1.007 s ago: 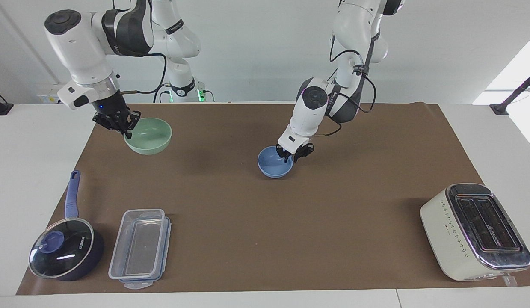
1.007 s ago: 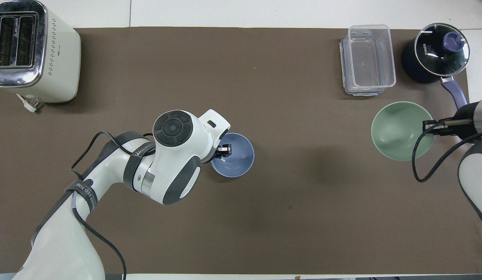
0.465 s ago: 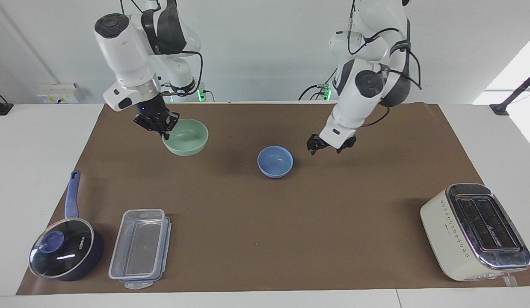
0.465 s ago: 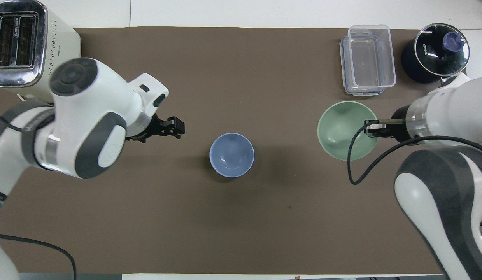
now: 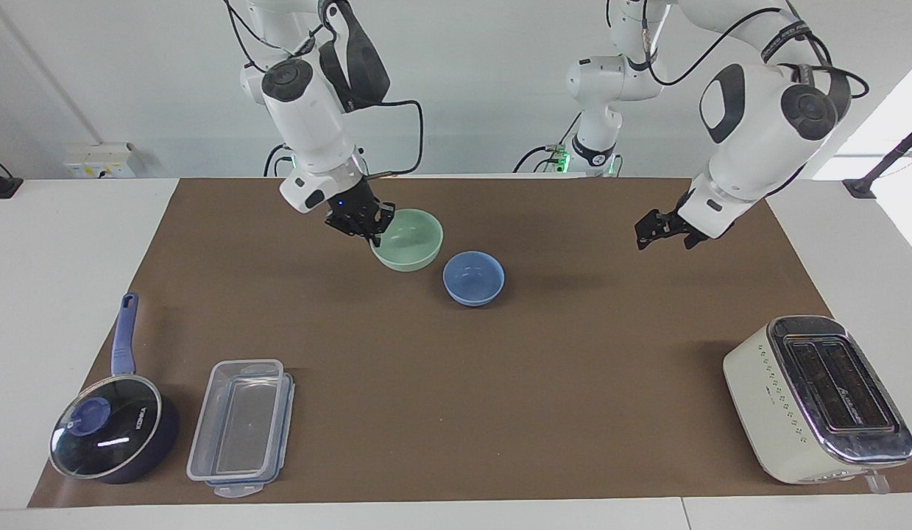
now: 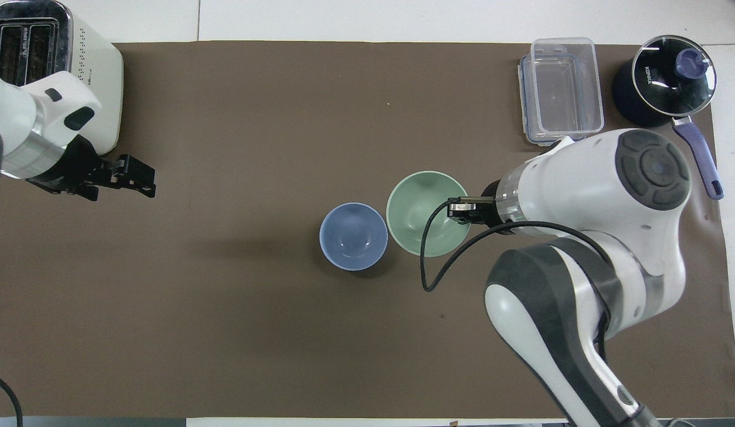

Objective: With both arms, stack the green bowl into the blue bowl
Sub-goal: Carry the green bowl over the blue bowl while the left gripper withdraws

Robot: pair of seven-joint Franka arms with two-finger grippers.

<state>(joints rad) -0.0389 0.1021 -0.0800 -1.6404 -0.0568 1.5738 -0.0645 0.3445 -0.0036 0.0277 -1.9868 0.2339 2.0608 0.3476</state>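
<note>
The green bowl [image 5: 408, 240] hangs well above the brown mat, gripped by its rim in my right gripper [image 5: 369, 223], which is shut on it. In the overhead view the green bowl [image 6: 423, 214] is just beside the blue bowl [image 6: 353, 236], toward the right arm's end, with their rims almost meeting. The blue bowl [image 5: 473, 277] sits alone and upright on the mat at the table's middle. My left gripper [image 5: 665, 232] is open and empty, raised over the mat toward the left arm's end; in the overhead view the left gripper [image 6: 134, 177] is close to the toaster.
A cream toaster [image 5: 816, 397] stands at the left arm's end, farther from the robots. A clear lidded container [image 5: 242, 427] and a dark blue saucepan [image 5: 113, 434] with a glass lid stand at the right arm's end, also farther out.
My left gripper let go of the blue bowl, rose and swung away toward the left arm's end. My right gripper carried the green bowl from the right arm's end to beside the blue bowl.
</note>
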